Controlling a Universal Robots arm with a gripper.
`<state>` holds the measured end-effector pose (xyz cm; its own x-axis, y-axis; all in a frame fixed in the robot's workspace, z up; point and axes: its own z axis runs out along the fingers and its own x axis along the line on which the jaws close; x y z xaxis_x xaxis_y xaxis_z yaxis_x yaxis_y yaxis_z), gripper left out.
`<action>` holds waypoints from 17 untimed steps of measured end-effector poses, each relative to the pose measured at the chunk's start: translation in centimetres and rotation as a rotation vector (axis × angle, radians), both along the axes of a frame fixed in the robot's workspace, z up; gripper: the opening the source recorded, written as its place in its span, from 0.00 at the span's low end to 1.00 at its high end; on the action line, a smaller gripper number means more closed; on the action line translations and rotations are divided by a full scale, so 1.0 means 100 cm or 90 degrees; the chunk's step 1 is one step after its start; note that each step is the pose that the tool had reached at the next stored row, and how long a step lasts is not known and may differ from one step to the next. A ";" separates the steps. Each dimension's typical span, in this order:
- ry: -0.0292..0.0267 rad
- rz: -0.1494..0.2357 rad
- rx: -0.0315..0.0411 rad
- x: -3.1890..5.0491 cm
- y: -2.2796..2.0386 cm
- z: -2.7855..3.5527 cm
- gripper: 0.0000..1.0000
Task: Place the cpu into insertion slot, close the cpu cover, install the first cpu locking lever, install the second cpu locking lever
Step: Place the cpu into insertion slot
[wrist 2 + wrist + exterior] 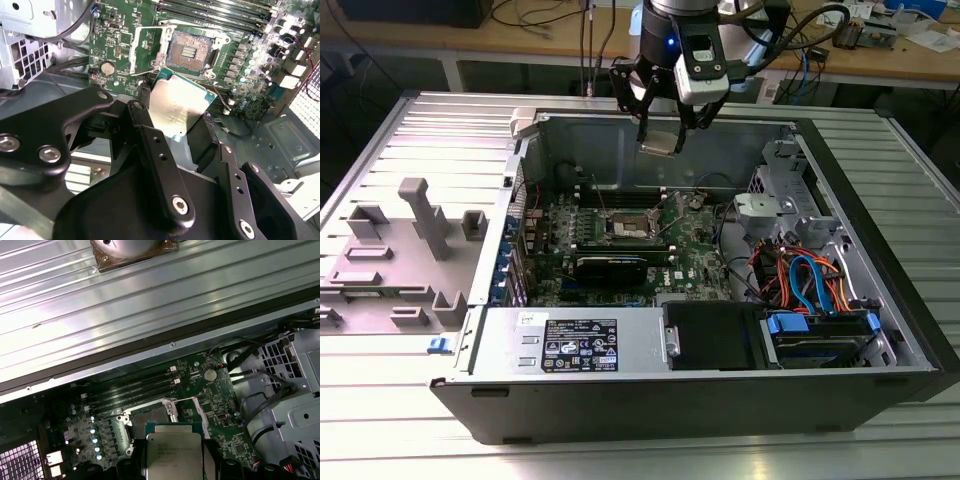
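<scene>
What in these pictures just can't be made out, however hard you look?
First wrist view: the cpu hides part of the slot, and the picture's edge cuts the cpu off.
Second wrist view: the gripper covers the cpu's edges where it grips.
Exterior view: the slot's pins are too small to see, and the cpu's underside faces away.

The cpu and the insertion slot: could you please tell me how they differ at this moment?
The cpu hangs in the air, gripped at its edges by the hand; the insertion slot sits fixed on the green motherboard below. The cpu shows a smooth, silvery, reflective top; the insertion slot is a dark recess, uncovered and vacant. Both are square and of similar size.
</scene>
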<state>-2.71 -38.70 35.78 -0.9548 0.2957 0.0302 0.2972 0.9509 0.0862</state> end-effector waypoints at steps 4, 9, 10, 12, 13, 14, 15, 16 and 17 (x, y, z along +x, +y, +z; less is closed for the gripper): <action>0.0013 -0.005 0.0000 -0.0003 -0.0018 -0.0006 0.54; 0.0014 -0.005 0.0000 -0.0003 -0.0019 -0.0005 0.54; 0.0014 -0.005 0.0000 -0.0003 -0.0019 -0.0005 0.54; 0.0014 -0.005 0.0000 -0.0003 -0.0019 -0.0005 0.54; 0.0014 -0.005 -0.0001 -0.0003 -0.0019 -0.0005 0.54; 0.0014 -0.005 0.0000 -0.0003 -0.0019 -0.0005 0.54; 0.0014 -0.005 0.0000 -0.0003 -0.0019 -0.0005 0.54; 0.0014 -0.005 0.0000 -0.0003 -0.0020 -0.0005 0.54; 0.0014 -0.006 -0.0001 -0.0003 -0.0020 -0.0005 0.54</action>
<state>-2.74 -38.90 35.72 -0.9521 0.3039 0.0323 0.3056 0.9483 0.0854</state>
